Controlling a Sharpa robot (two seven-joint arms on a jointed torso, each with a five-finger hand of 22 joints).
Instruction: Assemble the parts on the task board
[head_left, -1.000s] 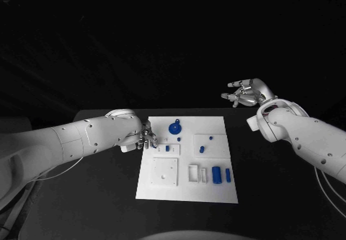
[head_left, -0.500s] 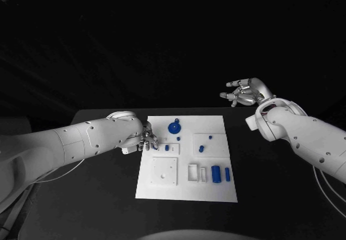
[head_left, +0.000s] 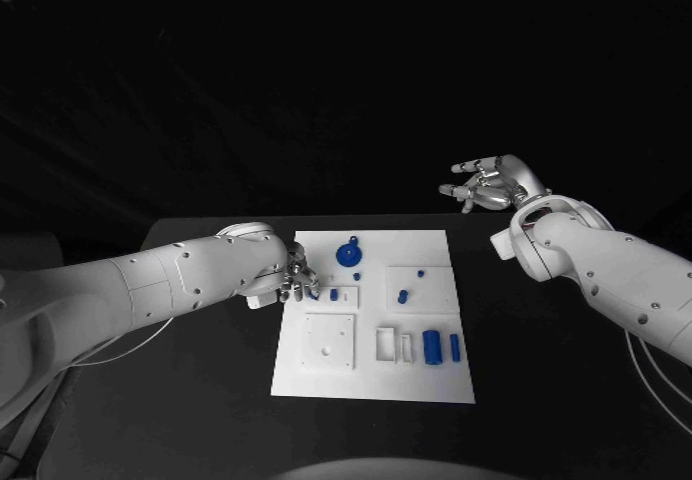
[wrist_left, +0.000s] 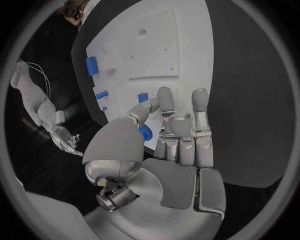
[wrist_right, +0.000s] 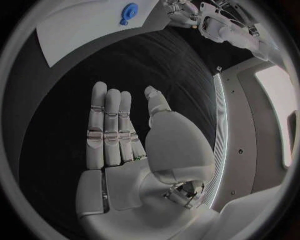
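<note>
head cam down on task board (head_left: 378, 310), wrist cams close, board shared

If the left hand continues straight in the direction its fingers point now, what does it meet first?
Probably the small blue part just beyond the left hand's fingertips, on the task board; depth is uncertain.

A black tabletop (head_left: 173, 400) is seen under everything, its bare dark surface spreading to either side of the middle. Thin pale cables (head_left: 123, 348) are trailed across it near one edge, and another pale cable (head_left: 656, 385) is seen at the opposite side.
</note>
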